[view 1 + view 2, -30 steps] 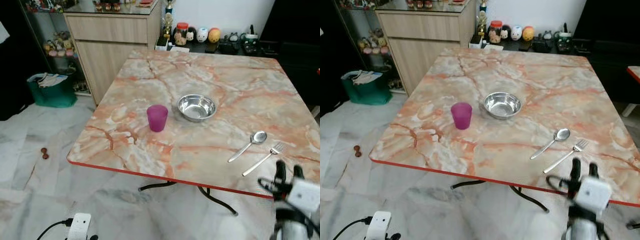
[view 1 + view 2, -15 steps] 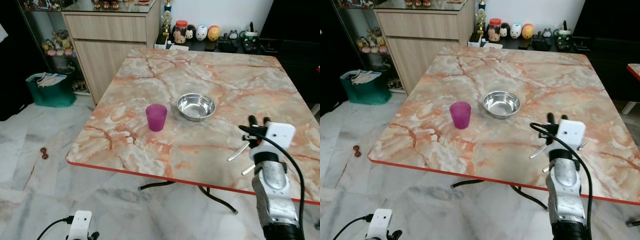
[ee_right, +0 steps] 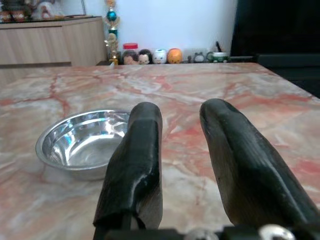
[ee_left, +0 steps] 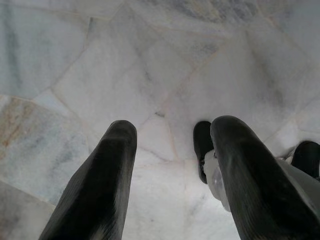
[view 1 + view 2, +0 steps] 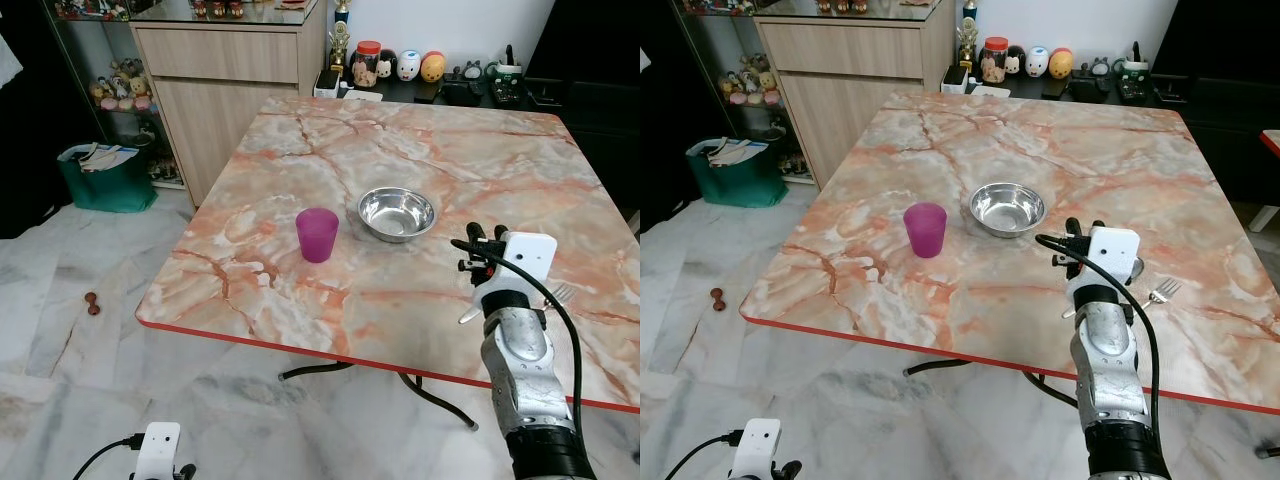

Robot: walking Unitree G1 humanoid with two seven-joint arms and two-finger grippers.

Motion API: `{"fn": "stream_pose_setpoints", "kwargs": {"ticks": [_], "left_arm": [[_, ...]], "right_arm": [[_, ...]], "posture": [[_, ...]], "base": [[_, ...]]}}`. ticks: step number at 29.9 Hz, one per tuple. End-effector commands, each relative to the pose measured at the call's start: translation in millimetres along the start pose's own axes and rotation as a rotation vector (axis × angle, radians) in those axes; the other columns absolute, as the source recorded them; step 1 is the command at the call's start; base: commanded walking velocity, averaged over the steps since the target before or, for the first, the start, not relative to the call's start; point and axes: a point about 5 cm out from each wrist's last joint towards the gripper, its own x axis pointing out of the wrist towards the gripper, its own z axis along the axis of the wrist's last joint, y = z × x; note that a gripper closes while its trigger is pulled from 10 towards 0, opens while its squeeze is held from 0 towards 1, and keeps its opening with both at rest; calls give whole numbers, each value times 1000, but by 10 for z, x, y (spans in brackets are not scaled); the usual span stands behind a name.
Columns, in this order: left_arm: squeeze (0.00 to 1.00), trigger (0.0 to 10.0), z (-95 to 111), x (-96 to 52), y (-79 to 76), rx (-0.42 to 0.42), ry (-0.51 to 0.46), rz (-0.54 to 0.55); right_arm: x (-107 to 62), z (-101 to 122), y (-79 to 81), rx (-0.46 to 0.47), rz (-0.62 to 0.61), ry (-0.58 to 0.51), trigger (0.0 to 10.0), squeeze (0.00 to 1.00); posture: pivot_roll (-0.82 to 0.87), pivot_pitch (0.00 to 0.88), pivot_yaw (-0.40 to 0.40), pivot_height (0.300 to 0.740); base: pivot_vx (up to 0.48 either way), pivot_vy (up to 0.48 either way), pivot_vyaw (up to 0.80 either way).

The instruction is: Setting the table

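Right pincer (image 5: pixel 486 243) hovering over marble surface (image 5: pixel 330 170), fingers parted, gripping nothing, pointing toward steel bowl (image 5: pixel 397 213) at its 11 o'clock. Purple cup (image 5: pixel 317 235) standing at bowl's 8 o'clock, just beside it. Fork (image 5: pixel 1160 291) lying at pincer's 4 o'clock, partly hidden behind wrist. Left pincer (image 4: pixel 170 165) hanging over marble floor (image 4: pixel 125 65), fingers apart, empty.

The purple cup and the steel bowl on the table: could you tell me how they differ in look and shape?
The purple cup is translucent purple and taller than wide; the steel bowl is shiny, mirror-like metal, wide and shallow. The cup stands nearer the table's front edge on the robot's left; the bowl sits farther back, nearer the right gripper. Both stand upright, mouths up, apart from each other.
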Motion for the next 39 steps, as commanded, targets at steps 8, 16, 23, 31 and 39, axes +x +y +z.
{"fn": "stream_pose_setpoints", "kwargs": {"ticks": [8, 16, 23, 31, 39], "left_arm": [[0, 10000, -84, -14, 20, -5, 32, 12], [0, 10000, -81, -14, 20, -1, 29, 7], [0, 10000, -90, -16, 17, 4, 31, 4], [0, 10000, -93, -17, 12, 18, 31, -3], [0, 10000, -97, -18, 14, 36, 31, -3]], "right_arm": [[34, 72, 42, 34, 10, -37, 10000, 0], [43, 129, 99, 45, 26, -54, 10000, 0], [51, 117, 148, 64, 37, -54, 10000, 0], [41, 105, 159, 55, 33, -51, 10000, 0], [21, 110, 11, 52, -22, -60, 10000, 0]], "posture": [[15, 0, -4, 740], [7, 0, 1, 740], [7, 0, -2, 740], [6, 0, -3, 740], [5, 0, -2, 740]], "base": [[0, 0, 400], [0, 0, 0], [0, 0, 0], [255, 0, 0], [262, 0, 0]]}}
